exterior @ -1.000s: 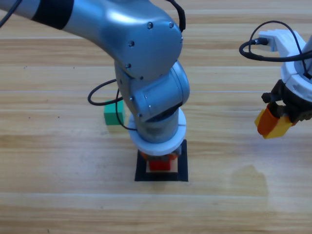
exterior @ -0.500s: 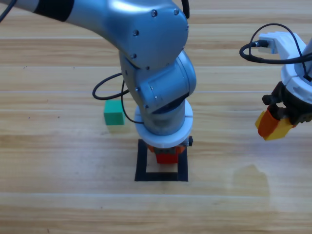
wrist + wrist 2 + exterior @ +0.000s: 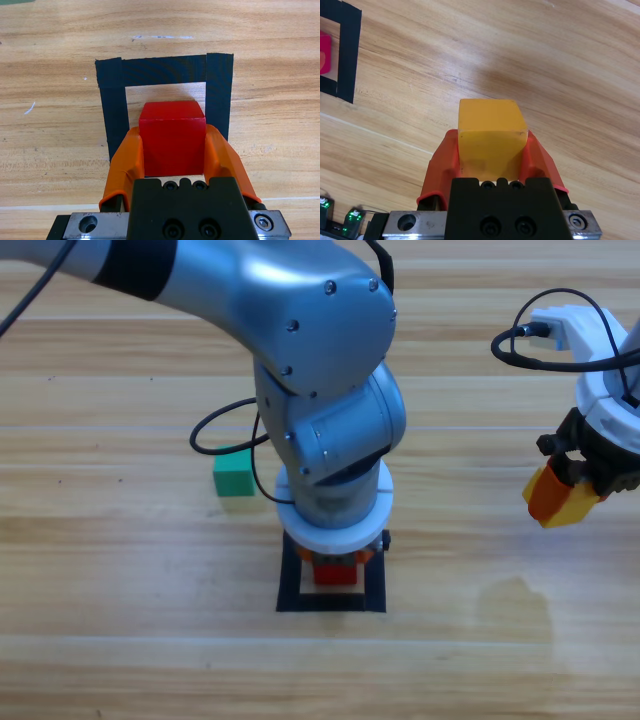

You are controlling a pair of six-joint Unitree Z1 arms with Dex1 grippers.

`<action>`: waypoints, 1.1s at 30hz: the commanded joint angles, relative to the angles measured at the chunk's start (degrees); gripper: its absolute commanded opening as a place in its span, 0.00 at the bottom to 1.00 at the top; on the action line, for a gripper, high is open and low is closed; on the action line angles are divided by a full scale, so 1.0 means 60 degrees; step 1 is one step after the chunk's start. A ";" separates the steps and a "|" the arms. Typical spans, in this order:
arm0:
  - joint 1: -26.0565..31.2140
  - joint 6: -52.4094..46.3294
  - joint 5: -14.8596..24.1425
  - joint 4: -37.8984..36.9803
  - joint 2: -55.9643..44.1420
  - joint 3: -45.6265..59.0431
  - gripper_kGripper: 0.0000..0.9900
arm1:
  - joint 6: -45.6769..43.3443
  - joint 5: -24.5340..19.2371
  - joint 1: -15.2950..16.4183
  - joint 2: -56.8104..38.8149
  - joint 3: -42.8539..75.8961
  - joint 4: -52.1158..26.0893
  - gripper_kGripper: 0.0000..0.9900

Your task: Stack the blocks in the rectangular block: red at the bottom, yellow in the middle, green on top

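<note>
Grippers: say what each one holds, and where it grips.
Left gripper clamps the red cube by opposite sides; right gripper clamps the yellow cube likewise.

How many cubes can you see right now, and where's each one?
3. The red cube sits between the left gripper's jaws over the tape square. The yellow cube is held by the right gripper. The green cube rests on the table.
</note>
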 commanded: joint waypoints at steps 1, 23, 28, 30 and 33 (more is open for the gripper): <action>-0.0321 -0.0086 0.0108 0.0061 0.0563 0.0002 0.37 | 0.0027 0.0026 -0.0257 -0.0347 0.0279 -0.0207 0.24; -0.0394 0.1291 0.1895 0.3284 -0.2425 -0.2488 1.00 | 0.1052 -0.0751 0.0695 0.0063 -0.0702 0.0921 0.24; 0.0631 0.3019 0.2115 0.3327 -0.4828 -0.1273 1.00 | 0.1579 -0.1117 0.1471 0.0502 -0.1566 0.1463 0.24; 0.1115 0.3664 0.2159 0.3284 -0.5194 -0.0980 1.00 | 0.1741 -0.1102 0.1764 0.0780 -0.1991 0.1742 0.24; 0.1686 0.4924 0.2408 0.3210 -0.5297 -0.0482 0.99 | 0.1975 -0.1014 0.2189 0.1147 -0.2533 0.1961 0.24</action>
